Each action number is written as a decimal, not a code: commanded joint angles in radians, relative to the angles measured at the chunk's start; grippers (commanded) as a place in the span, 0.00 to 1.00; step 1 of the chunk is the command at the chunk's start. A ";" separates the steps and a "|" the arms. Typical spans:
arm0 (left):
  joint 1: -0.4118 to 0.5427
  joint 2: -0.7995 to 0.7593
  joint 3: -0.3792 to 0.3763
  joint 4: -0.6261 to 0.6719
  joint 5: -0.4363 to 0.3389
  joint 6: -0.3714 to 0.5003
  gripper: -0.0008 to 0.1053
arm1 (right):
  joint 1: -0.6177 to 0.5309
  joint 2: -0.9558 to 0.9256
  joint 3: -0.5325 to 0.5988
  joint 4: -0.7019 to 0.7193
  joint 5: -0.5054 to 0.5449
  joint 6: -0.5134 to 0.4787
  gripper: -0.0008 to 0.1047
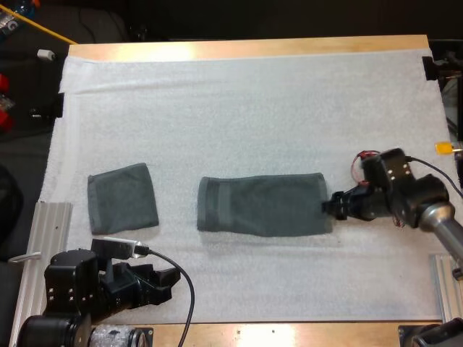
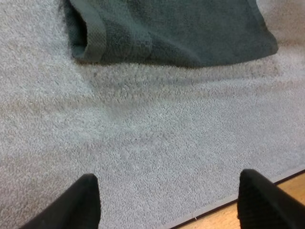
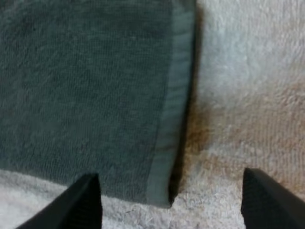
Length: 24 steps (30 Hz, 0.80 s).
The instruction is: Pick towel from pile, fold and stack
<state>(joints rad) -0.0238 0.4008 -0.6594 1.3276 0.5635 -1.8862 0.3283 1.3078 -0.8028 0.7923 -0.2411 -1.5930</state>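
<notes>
Your long towel point(image 1: 262, 206) lies flat across the middle of the white mat point(image 1: 253, 108), running left to right, with a hemmed band showing at its left end. The folded towel point(image 1: 123, 197) sits well apart from it, over on the mat's left side, a neat small rectangle resting flat. The mat covers most of the desk point(image 1: 246, 48), whose wood shows as a strip along the far and near edges.

Your right end effector point(image 1: 329, 204) is at the long towel's right end, low and pointing along the towel's length. Its wrist view shows the fingers point(image 3: 86, 202) spread wide and gripping nothing: one hangs over the towel's cloth, the other over bare mat, and the towel's hemmed edge and near corner lie between them (whether either finger touches the cloth, you cannot tell).

Your left end effector point(image 1: 172, 278) is near the mat's front edge, below the gap between the two towels. Its fingers point(image 2: 86, 202) also stand apart and empty over bare mat, with the desk's wood just beside one of them. A towel point(image 2: 167, 31) lies ahead across the mat, hem turned toward the view (which of the two it is, that view does not settle).
</notes>
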 commanded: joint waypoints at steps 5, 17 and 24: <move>0.001 -0.005 -0.008 -0.001 -0.006 0.004 0.57 | -0.122 0.088 -0.009 -0.038 -0.226 0.001 0.58; -0.002 -0.005 -0.008 -0.001 0.010 0.004 0.57 | -0.172 0.299 -0.009 -0.214 -0.397 0.028 0.58; -0.002 -0.005 -0.008 -0.001 0.017 0.004 0.57 | -0.170 0.390 -0.009 -0.307 -0.495 0.139 0.46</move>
<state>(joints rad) -0.0238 0.4008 -0.6594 1.3290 0.5708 -1.8862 0.1607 1.6927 -0.8035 0.4998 -0.7079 -1.4668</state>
